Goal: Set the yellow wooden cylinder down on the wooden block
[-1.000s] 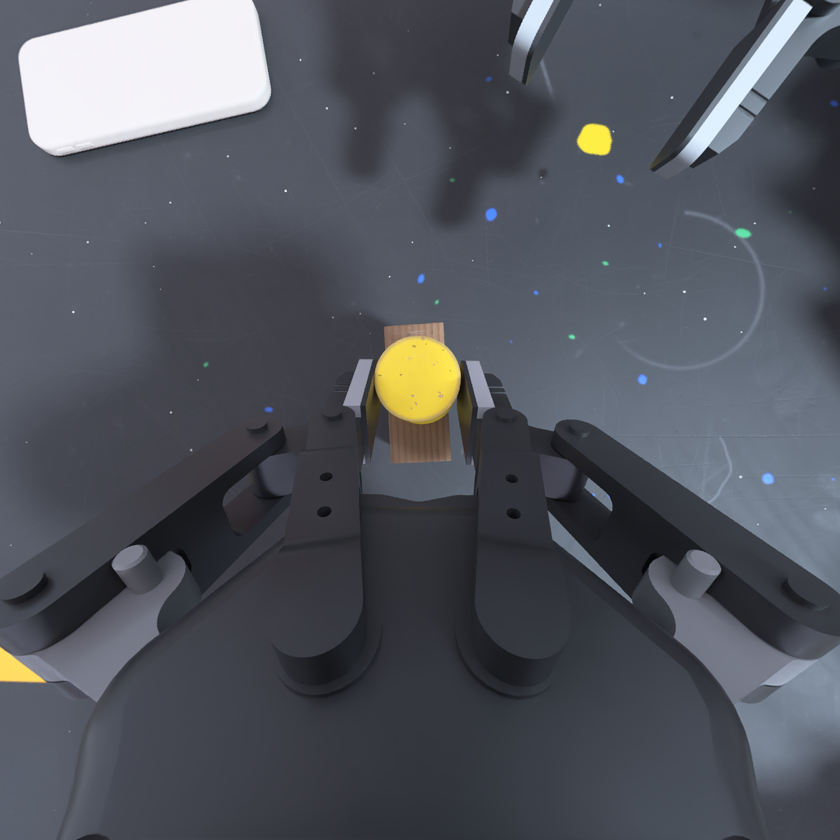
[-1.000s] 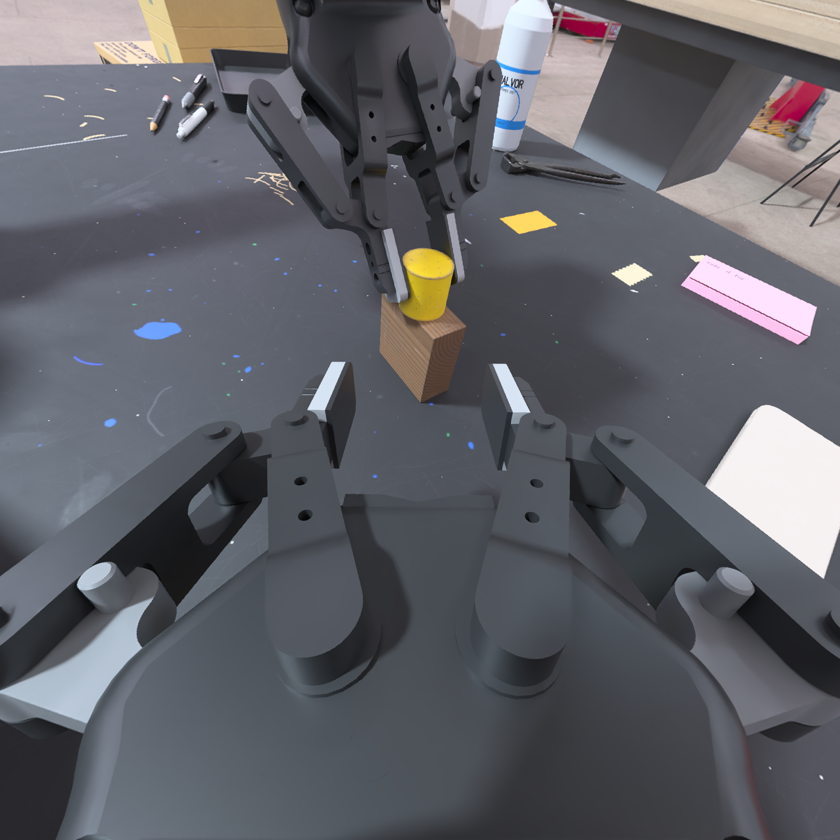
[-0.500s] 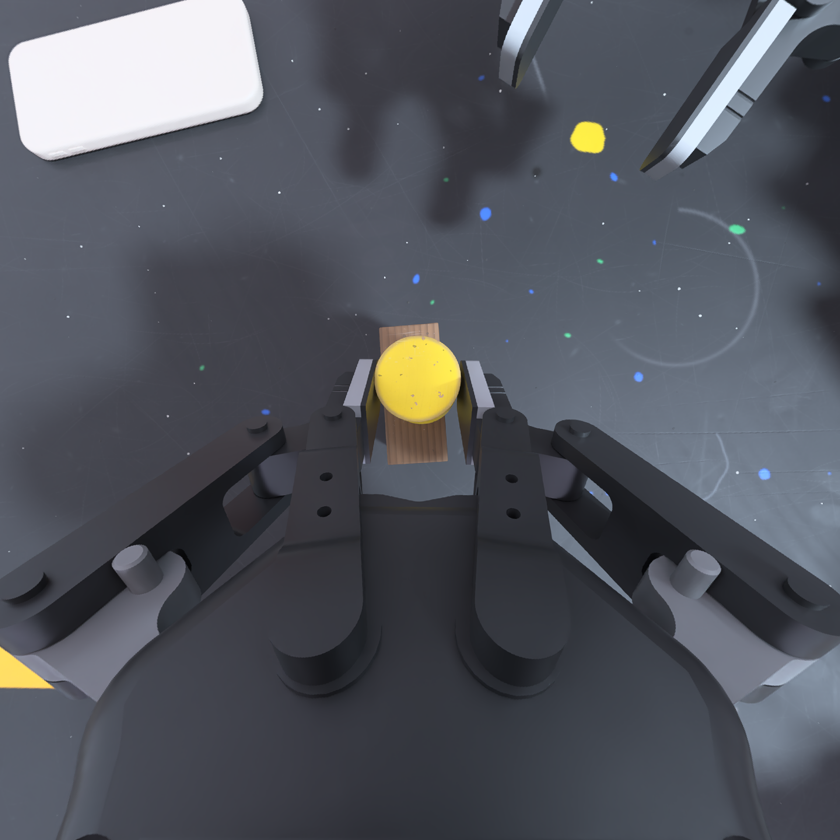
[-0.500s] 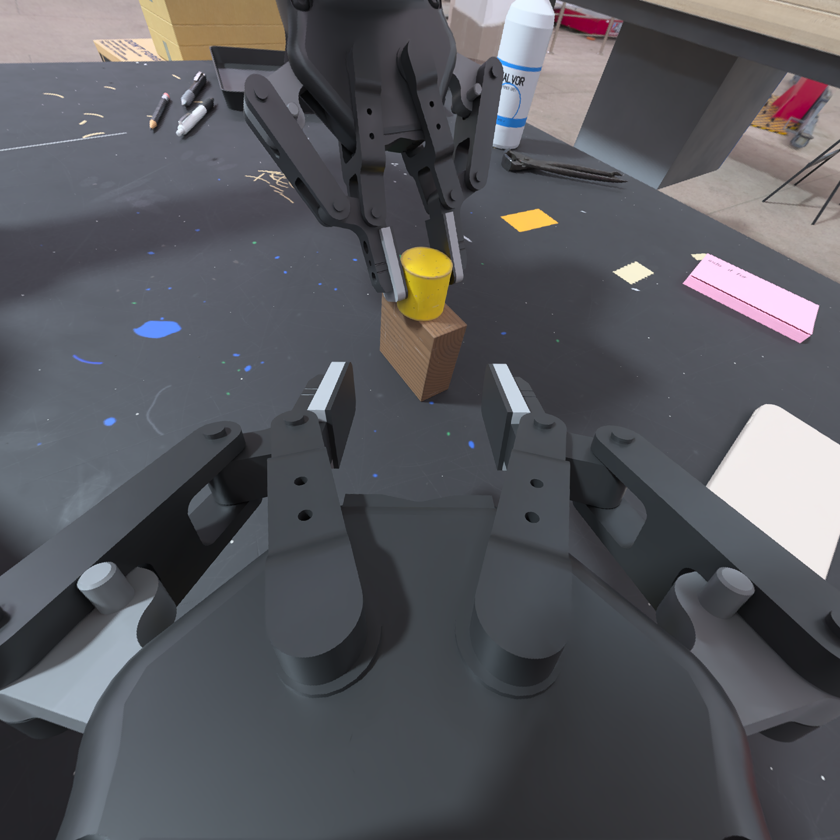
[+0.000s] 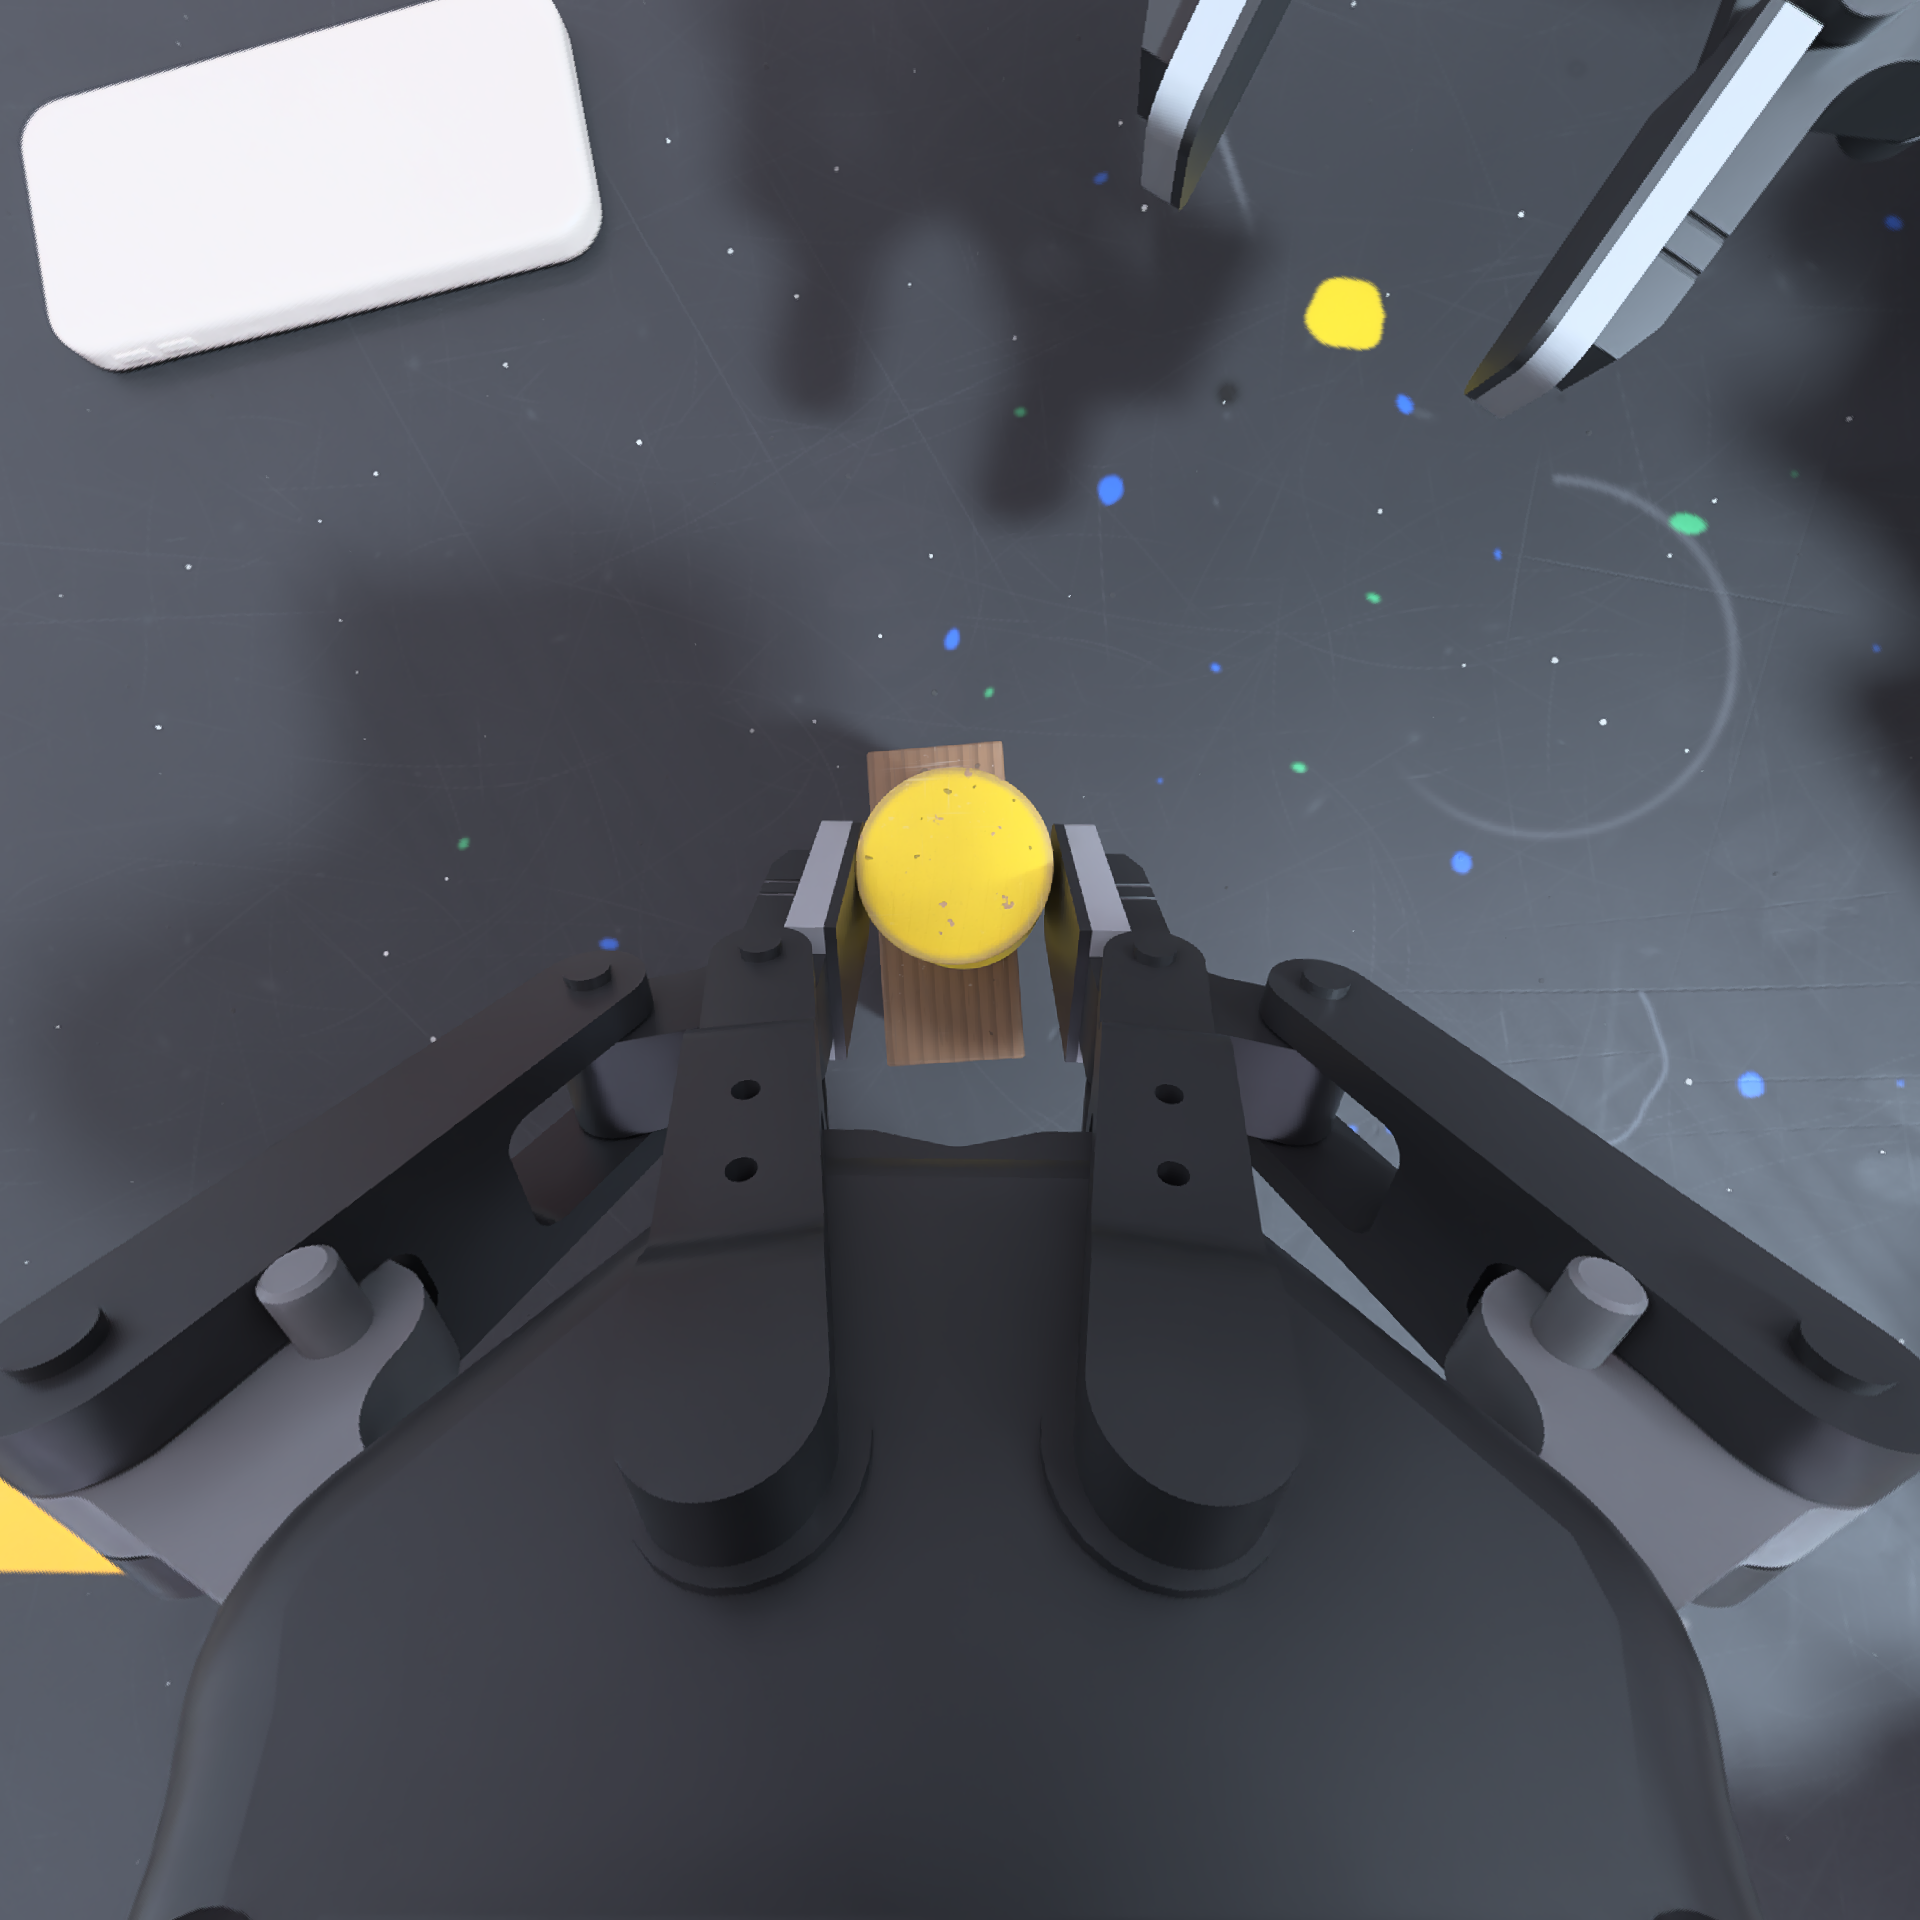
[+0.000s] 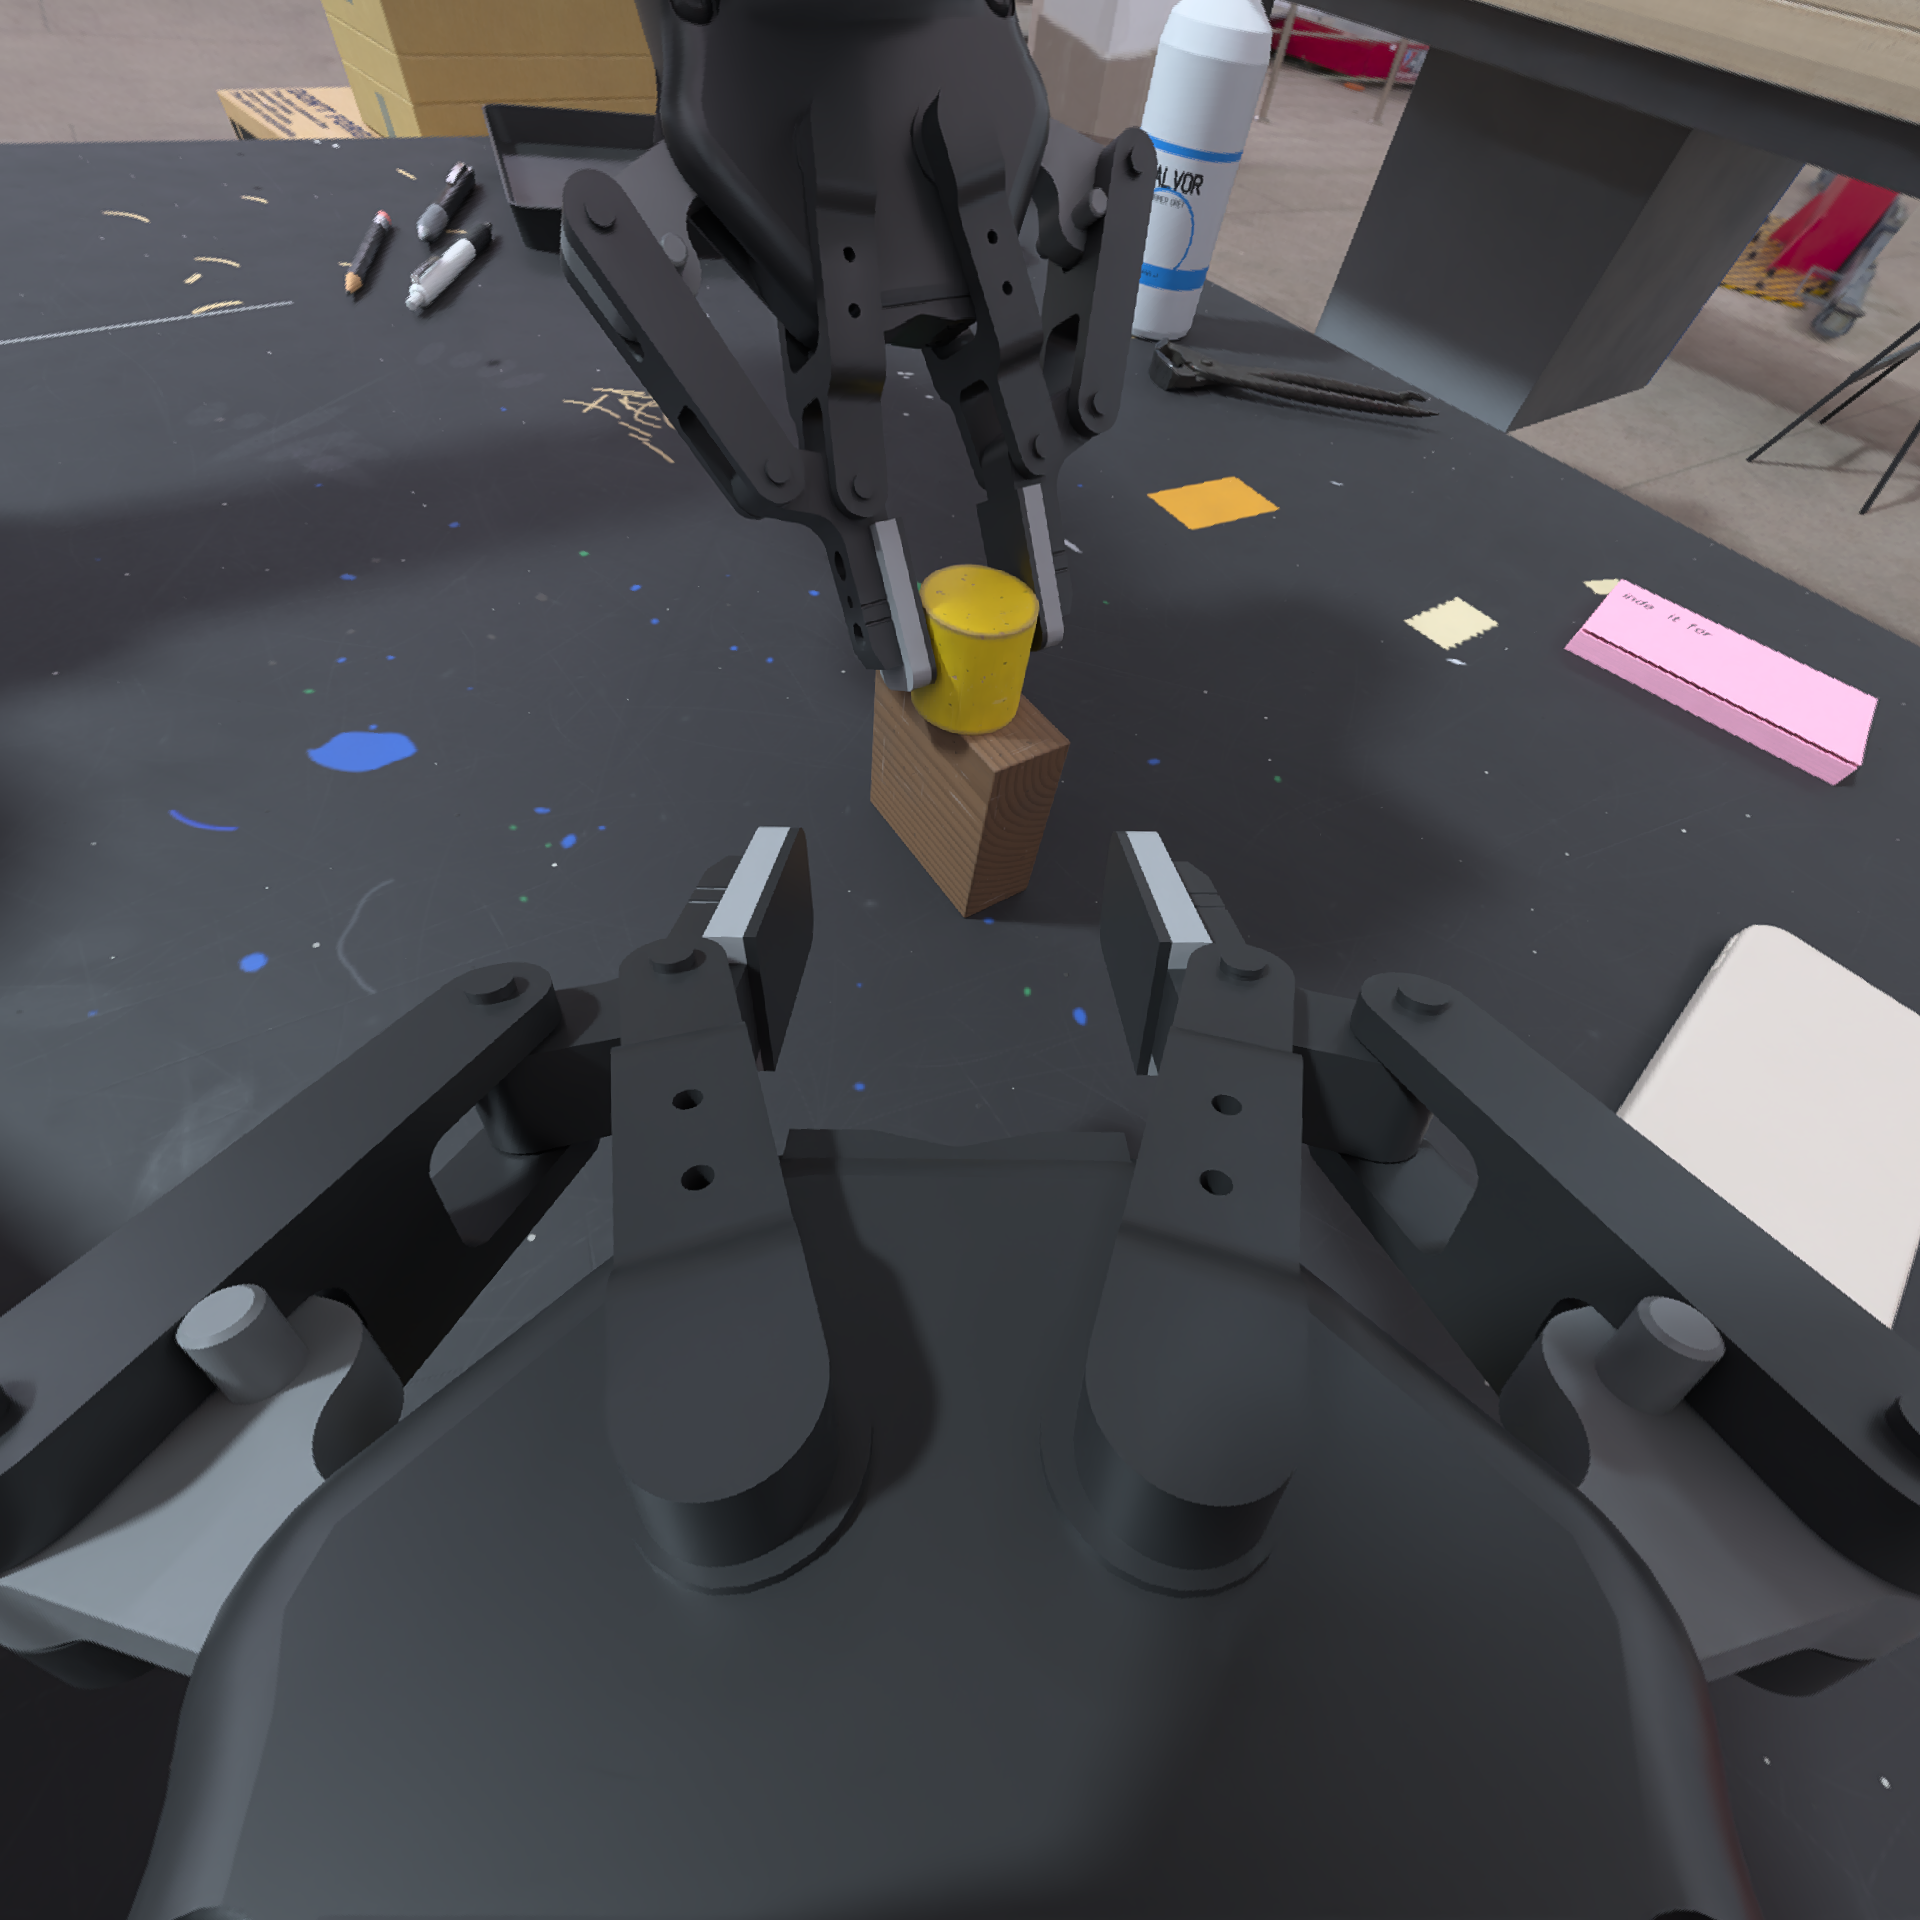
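Observation:
The yellow wooden cylinder point(image 5: 954, 868) stands between the pads of my left gripper point(image 5: 951, 883), which is shut on it. In the right wrist view the cylinder point(image 6: 977, 655) leans slightly and its base rests on the top of the wooden block point(image 6: 966, 810), near the block's far end. The left gripper point(image 6: 977, 644) reaches down from above. The block point(image 5: 951, 1008) stands upright on the dark table. My right gripper point(image 6: 956, 873) is open and empty, just in front of the block and apart from it. Its fingers point(image 5: 1621, 260) show at the top of the left wrist view.
A white flat slab point(image 6: 1787, 1101) lies to the right of the right gripper and also shows in the left wrist view point(image 5: 312, 177). A pink box point(image 6: 1725, 675), a white bottle point(image 6: 1195, 156), pliers point(image 6: 1288, 390), markers point(image 6: 447, 249) and a black tray point(image 6: 561, 156) lie farther back.
The left gripper shifted very slightly with the cylinder a second ago and has held still since. The right gripper has not moved.

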